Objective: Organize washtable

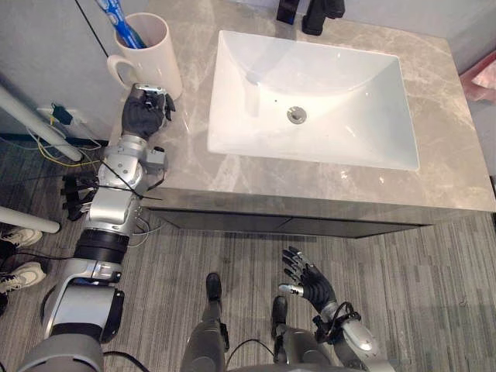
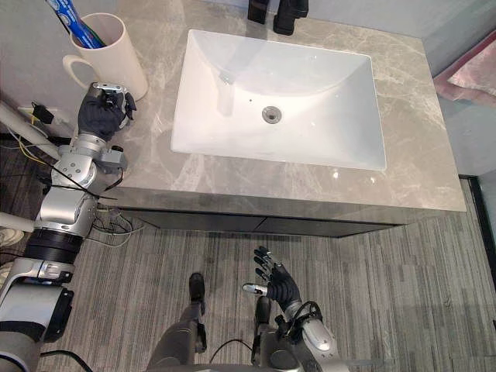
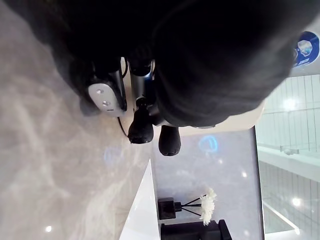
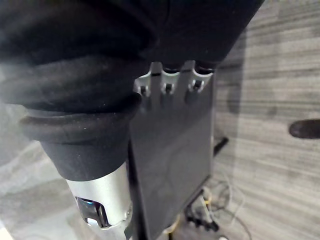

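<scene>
Left hand at mug, back-left corner of washtable.
The cream mug (image 1: 155, 58), with blue items (image 1: 124, 23) standing in it, sits on the grey counter (image 1: 190, 74) left of the white basin (image 1: 349, 101). The left hand (image 1: 146, 112) rests just beside the mug, fingers curled and nothing seen in them. The right hand (image 1: 312, 282) hangs low over the floor, fingers spread.

bright even light; small glints on the countertop (image 1: 434, 147), soft shadow inside the sink (image 1: 256, 70).

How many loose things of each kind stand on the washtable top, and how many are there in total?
Cream mug: 1
Blue tube-like item in the mug: 1, as far as visible
Black vase at the back edge: 1
Total: 3
</scene>
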Controlling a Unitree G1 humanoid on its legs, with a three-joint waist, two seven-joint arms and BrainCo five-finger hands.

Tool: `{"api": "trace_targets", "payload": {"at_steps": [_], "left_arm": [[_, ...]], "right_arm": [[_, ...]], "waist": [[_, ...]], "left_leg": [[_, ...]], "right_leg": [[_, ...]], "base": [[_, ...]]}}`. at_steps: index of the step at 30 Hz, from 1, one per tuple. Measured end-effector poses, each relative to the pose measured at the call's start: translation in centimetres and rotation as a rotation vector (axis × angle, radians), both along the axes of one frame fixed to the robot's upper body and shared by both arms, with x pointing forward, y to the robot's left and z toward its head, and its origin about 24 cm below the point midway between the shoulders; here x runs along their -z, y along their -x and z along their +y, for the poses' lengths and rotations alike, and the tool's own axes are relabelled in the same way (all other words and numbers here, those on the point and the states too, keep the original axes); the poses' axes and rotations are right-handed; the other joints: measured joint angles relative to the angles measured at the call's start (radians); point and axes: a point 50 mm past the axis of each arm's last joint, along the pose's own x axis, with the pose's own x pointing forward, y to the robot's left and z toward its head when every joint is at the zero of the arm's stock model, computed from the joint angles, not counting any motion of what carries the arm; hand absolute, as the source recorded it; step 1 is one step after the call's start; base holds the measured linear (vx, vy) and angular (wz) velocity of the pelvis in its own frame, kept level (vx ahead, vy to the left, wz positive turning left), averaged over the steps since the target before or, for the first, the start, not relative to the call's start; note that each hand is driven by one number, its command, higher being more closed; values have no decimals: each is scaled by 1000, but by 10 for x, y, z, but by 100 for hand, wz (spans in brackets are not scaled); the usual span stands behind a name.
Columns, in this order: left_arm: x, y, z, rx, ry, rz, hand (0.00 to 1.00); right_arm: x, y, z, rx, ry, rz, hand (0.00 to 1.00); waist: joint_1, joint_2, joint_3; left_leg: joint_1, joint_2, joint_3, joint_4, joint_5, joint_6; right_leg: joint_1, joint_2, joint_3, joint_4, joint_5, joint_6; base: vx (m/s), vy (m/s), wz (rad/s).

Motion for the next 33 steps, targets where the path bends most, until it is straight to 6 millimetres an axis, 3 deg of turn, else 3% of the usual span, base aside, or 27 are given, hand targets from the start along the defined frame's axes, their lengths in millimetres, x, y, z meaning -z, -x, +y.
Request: {"api": "trace_targets", "payload": {"at_steps": [9,17,25,33], "left_arm": [[14,2,-5,34,-32,43,100],[47,27,-15,139,-20,102,100],[76,36,-17,157,42,187,100],[79,33,-14,145,107,201,100]], "right_arm": [[0,-1,-1,-7,9,-2,0],[-3,-6,-1,-17,14,-21,0],[4,-3,-4,-38,29,6,0],[7,-1,-5,-46,46,26,0]], "waist": [[-1,0,0],[2,2,-18],[3,19,-57],[3,25,-62]], "left_leg": [[23,0,-1,0,0,0],[46,0,-21,0,0,0],[62,-6,-39,0,-4,-5],[66,-9,-44,0,-4,-5]], "right_leg": [[22,0,0,3,0,0],[56,-8,-22,3,-4,1],[73,-10,-42,27,-22,8],[74,-13,-47,36,-31,4]], "base": [[0,0,0],[-8,11,7],[-15,12,8],[1,2,2]]}}
